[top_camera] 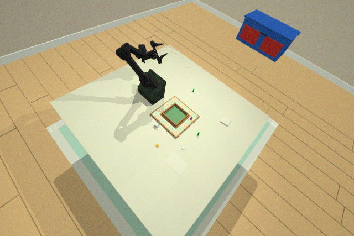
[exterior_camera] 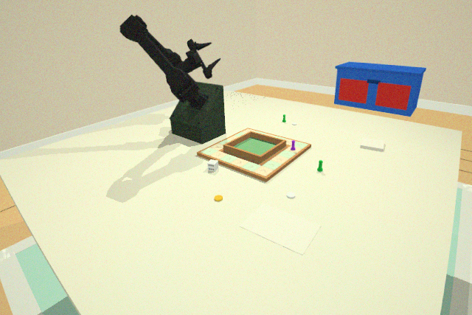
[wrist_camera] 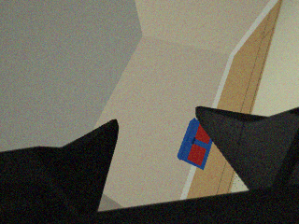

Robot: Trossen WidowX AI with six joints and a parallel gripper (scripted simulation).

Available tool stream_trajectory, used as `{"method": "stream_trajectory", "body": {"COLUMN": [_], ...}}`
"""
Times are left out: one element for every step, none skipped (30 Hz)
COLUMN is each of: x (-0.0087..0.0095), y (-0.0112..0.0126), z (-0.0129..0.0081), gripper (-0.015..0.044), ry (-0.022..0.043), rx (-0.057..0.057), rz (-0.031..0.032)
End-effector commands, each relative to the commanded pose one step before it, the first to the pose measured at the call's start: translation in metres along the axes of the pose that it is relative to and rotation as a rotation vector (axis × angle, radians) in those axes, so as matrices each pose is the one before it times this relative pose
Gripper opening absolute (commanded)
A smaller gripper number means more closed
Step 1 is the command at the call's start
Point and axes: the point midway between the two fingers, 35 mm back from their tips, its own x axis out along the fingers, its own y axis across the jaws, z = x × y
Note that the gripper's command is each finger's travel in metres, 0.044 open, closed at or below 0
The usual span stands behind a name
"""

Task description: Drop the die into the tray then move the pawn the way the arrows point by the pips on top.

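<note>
A white die (top_camera: 156, 125) (exterior_camera: 212, 165) lies on the table beside the board, at its left side in the top and exterior views. The board (top_camera: 176, 137) (exterior_camera: 265, 178) has a ring of cream and green squares around a tray (top_camera: 175, 114) (exterior_camera: 254, 146) with wooden walls and a green floor, with nothing visible in it. A purple pawn (top_camera: 191, 118) (exterior_camera: 293, 145) stands upright on the board's right part. My gripper (top_camera: 165, 49) (exterior_camera: 215, 51) (wrist_camera: 156, 117) is open and empty, raised high above the table behind the board, pointing away from the die.
Green pawns (top_camera: 197, 134) (exterior_camera: 320, 165) stand off the board, one right and one behind. A yellow disc (top_camera: 156, 145) (exterior_camera: 218, 198), a white disc (top_camera: 183, 148) (exterior_camera: 290, 195) and a pale sheet (top_camera: 176, 163) (exterior_camera: 281, 229) lie in front. A white block (top_camera: 225, 120) (exterior_camera: 372, 145) lies right.
</note>
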Motion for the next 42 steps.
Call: {"method": "stream_trajectory", "body": {"x": [0.00088,0.00258,0.00718,0.0108,0.01084,0.01081,0.01078,0.01074,0.0107,0.01066,0.00899,0.01022,0.0105,0.01045,0.0104,0.01035,0.01029,0.01024,0.01018,0.01011,0.01015,0.00919,0.00776,0.00748,0.00741,0.00737,0.00733,0.00728,0.00724,0.00719,0.00828,0.00893,0.00885,0.00877,0.00868,0.0086,0.00851,0.00842,0.00829,0.0082,0.00809,0.008], "y": [0.00016,0.00054,0.00074,0.00034,-0.0001,-0.0005,-0.00091,-0.00134,-0.00177,-0.00221,-0.00362,-0.0033,-0.00319,-0.00367,-0.00416,-0.00466,-0.00515,-0.00565,-0.00614,-0.00662,-0.01076,-0.00892,-0.006,-0.0059,-0.00613,-0.00642,-0.0067,-0.00697,-0.00724,-0.00749,-0.009,-0.01015,-0.01049,-0.01081,-0.0111,-0.01136,-0.0116,-0.0118,-0.01195,-0.01209,-0.01218,-0.01228], "z": [-0.00004,-0.0001,0.0032,0.00827,0.00901,0.00912,0.0092,0.00927,0.00931,0.00933,0.004,0.00735,0.00964,0.00961,0.00954,0.00943,0.00929,0.00912,0.00893,0.00871,0.0051,0.00576,0.00663,0.00647,0.00628,0.00607,0.00585,0.00561,0.00536,0.0051,0.00555,0.0056,0.00512,0.00461,0.00408,0.00354,0.00297,0.00239,0.00181,0.0012,0.00058,-0.00005], "gripper": [0.0374,0.0348,0.0321,0.0295,0.0275,0.0275,0.0275,0.0275,0.0275,0.0275,0.0275,0.0275,0.0275,0.0275,0.0275,0.0275,0.0275,0.0275,0.0275,0.0275,0.0275,0.0275,0.0275,0.0275,0.0275,0.0275,0.0275,0.0275,0.0275,0.0275,0.0275,0.0275,0.0275,0.0275,0.0275,0.0275,0.0275,0.0275,0.0275,0.0275,0.0275,0.0275], "ry": [0.00479,0.01435,0.00678,-0.02009,-0.02391,-0.02211,-0.02016,-0.01817,-0.01616,-0.01413,0.01024,-0.00099,-0.00965,-0.00769,-0.00558,-0.00345,-0.00132,0.00079,0.00288,0.00494,0.02122,0.01599,0.00732,0.00747,0.00851,0.0097,0.01086,0.01199,0.01309,0.01416,0.01772,0.02079,0.0223,0.02373,0.02508,0.02634,0.02752,0.0286,0.02954,0.03044,0.03121,0.03198], "rx": [0.0087,0.0263,0.0181,-0.0233,-0.0317,-0.0315,-0.0312,-0.0309,-0.0306,-0.0303,-0.0141,-0.0232,-0.0292,-0.029,-0.0287,-0.0284,-0.0281,-0.0278,-0.0275,-0.0272,0.0085,-0.0023,-0.0196,-0.0209,-0.0209,-0.0208,-0.0206,-0.0205,-0.0203,-0.0201,-0.023,-0.0247,-0.0245,-0.0242,-0.024,-0.0237,-0.0235,-0.0232,-0.0232,-0.0229,-0.0227,-0.0224], "rz": [-0.00863,-0.02563,-0.04317,-0.03988,-0.03702,-0.0379,-0.03877,-0.03954,-0.04021,-0.04078,-0.03302,-0.03853,-0.04173,-0.04202,-0.04218,-0.04223,-0.04216,-0.04199,-0.04171,-0.04132,-0.04392,-0.03949,-0.03235,-0.03089,-0.0303,-0.02981,-0.02928,-0.0287,-0.02808,-0.02742,-0.03091,-0.03247,-0.0312,-0.02987,-0.02846,-0.027,-0.02548,-0.0239,-0.02224,-0.02058,-0.01887,-0.01718]}}
